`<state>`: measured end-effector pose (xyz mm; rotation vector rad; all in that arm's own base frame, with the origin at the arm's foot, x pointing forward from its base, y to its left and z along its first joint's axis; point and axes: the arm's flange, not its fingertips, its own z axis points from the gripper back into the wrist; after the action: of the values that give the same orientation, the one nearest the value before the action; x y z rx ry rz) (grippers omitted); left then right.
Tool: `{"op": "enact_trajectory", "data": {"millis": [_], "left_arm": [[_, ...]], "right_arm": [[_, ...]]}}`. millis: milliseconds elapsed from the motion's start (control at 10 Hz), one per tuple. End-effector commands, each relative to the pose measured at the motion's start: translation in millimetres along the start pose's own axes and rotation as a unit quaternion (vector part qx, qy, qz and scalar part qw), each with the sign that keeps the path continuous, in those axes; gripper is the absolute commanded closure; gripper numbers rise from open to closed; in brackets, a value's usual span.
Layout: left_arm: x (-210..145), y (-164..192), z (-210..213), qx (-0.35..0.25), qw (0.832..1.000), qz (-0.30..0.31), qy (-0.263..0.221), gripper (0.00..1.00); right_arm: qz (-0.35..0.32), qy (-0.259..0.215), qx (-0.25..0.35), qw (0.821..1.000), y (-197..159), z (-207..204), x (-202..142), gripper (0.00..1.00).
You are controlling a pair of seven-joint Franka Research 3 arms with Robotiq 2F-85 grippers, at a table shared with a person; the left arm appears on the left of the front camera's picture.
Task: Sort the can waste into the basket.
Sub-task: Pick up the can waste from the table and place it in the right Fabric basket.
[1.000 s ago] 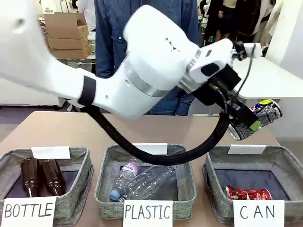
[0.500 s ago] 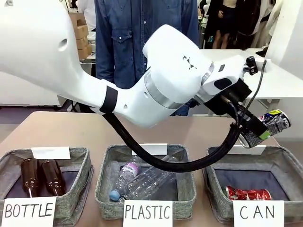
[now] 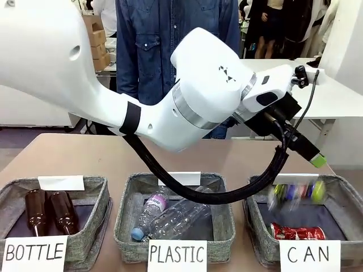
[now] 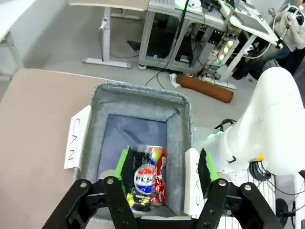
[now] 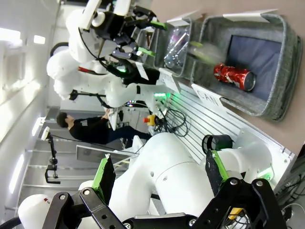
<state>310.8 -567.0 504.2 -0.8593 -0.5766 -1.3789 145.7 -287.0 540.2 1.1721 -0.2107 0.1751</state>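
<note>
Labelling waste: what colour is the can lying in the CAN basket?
Red with white marks, clearest in front view.

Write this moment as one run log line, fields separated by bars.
left gripper: open over CAN basket | black can: falling, blurred | red can: in basket | right gripper: open, empty

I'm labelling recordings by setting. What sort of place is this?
Probably a robotics lab or test workshop, not a home. A robot arm works over hand-lettered sorting baskets, desks carry electronics and loose cables, and stacked cardboard boxes stand behind the table.
</note>
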Motion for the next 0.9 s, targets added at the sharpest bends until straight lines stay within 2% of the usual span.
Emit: {"op": "enact_trajectory", "data": {"millis": [0, 300, 400, 500, 600, 800], "left_arm": [[3.9, -2.4, 6.7, -0.011, 1.0, 0.009, -0.009, 0.0], [5.0, -1.9, 13.2, -0.01, 1.0, 0.011, -0.015, 0.0], [4.7, -1.3, 26.3, -0.037, 0.999, 0.027, -0.014, 0.0], [2.3, 2.5, 50.6, -0.023, 0.999, 0.036, -0.005, 0.0], [-1.9, 8.4, 78.9, -0.028, 0.996, 0.079, 0.038, 0.0], [-21.4, 16.1, 162.4, -0.006, 0.99, 0.134, 0.051, 0.0]], "right_arm": [[-0.001, -0.005, 0.003, 1.0, 3.1, 0.0, 0.7, 0.0], [-0.001, -0.005, 0.003, 1.0, 3.1, 0.0, 0.7, 0.0], [-0.001, -0.005, 0.003, 1.0, 3.1, 0.0, 0.7, 0.0], [-0.001, -0.005, 0.003, 1.0, 3.1, 0.0, 0.7, 0.0], [-0.001, -0.005, 0.003, 1.0, 3.1, 0.0, 0.7, 0.0], [-0.001, -0.005, 0.003, 1.0, 3.1, 0.0, 0.7, 0.0]]}}
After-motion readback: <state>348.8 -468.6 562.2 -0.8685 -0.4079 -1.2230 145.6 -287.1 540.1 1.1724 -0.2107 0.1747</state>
